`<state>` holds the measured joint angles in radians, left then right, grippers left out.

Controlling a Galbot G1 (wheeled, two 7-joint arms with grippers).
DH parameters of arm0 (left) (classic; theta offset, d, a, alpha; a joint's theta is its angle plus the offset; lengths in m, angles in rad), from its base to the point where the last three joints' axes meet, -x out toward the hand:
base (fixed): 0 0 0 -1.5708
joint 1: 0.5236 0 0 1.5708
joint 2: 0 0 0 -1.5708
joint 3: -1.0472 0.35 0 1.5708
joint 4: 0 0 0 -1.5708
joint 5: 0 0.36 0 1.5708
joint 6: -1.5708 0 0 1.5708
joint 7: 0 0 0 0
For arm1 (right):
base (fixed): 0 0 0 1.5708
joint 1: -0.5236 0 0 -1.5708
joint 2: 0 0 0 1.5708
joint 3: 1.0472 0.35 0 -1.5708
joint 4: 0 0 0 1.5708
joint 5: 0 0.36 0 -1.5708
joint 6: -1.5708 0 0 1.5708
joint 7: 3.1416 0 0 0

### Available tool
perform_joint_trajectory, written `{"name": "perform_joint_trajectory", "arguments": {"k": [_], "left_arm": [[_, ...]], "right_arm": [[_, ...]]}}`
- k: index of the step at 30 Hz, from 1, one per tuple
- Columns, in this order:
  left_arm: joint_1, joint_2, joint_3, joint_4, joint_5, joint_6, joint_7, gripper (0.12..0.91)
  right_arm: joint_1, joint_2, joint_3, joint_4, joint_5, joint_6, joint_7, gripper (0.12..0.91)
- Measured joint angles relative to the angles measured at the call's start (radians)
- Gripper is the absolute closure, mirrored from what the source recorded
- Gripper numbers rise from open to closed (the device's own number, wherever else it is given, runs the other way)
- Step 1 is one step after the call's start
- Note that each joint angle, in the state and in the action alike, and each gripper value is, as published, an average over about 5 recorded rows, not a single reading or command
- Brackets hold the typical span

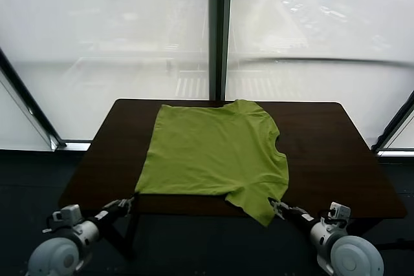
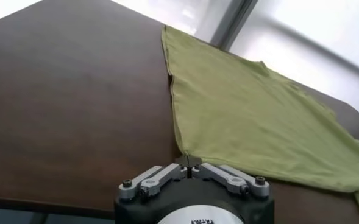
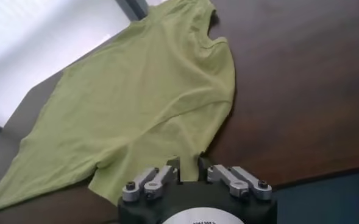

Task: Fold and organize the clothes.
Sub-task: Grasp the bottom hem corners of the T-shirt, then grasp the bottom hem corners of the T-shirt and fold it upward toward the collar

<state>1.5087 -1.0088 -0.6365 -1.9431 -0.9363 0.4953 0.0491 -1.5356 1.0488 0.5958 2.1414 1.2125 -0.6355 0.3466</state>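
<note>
From the head view, the shirt (image 1: 213, 156) lies flat on the dark worktop (image 1: 323, 153), its near edge at the worktop's front edge and one sleeve hanging over it on the right. The left hand (image 1: 128, 203) sits at the near left corner of the hem and the right hand (image 1: 278, 207) at the hanging sleeve. Both grips look thin, so a lift could pull either corner free, and if only one slips the fold will go crooked. In the left wrist view, the left hand (image 2: 190, 163) is closed on the very tip of the shirt (image 2: 258, 115) at the hem corner; so little cloth is pinched that a sharp tug would likely strip it out. In the right wrist view, the right hand (image 3: 188, 164) is just closing, with its fingers still slightly apart at the edge of the shirt (image 3: 136, 103) near the sleeve, but how much cloth sits between them is hard to tell; it may hold one layer only, or none. The hanging sleeve could also drag on the worktop (image 3: 301, 91) edge and bunch as it rises.
</note>
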Motion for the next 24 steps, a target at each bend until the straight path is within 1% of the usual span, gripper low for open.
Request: {"name": "perform_joint_trajectory", "arguments": {"k": [8,16,19,24], "left_arm": [[0.035,-0.003,-0.023,-0.050,-0.003,0.006,-0.005,0.881],[0.109,-0.001,-0.069,-0.131,-0.013,0.009,-0.008,0.881],[0.146,-0.002,-0.089,-0.158,-0.015,0.006,-0.007,0.881],[0.213,-0.007,-0.123,-0.192,-0.030,0.000,-0.005,0.881]], "right_arm": [[-0.111,-0.046,0.068,0.089,0.043,0.003,0.001,0.886],[-0.229,-0.084,0.147,0.174,0.079,-0.003,0.009,0.886],[-0.245,-0.091,0.163,0.183,0.094,-0.003,0.016,0.886],[-0.234,-0.103,0.165,0.180,0.117,-0.007,0.030,0.886]]}}
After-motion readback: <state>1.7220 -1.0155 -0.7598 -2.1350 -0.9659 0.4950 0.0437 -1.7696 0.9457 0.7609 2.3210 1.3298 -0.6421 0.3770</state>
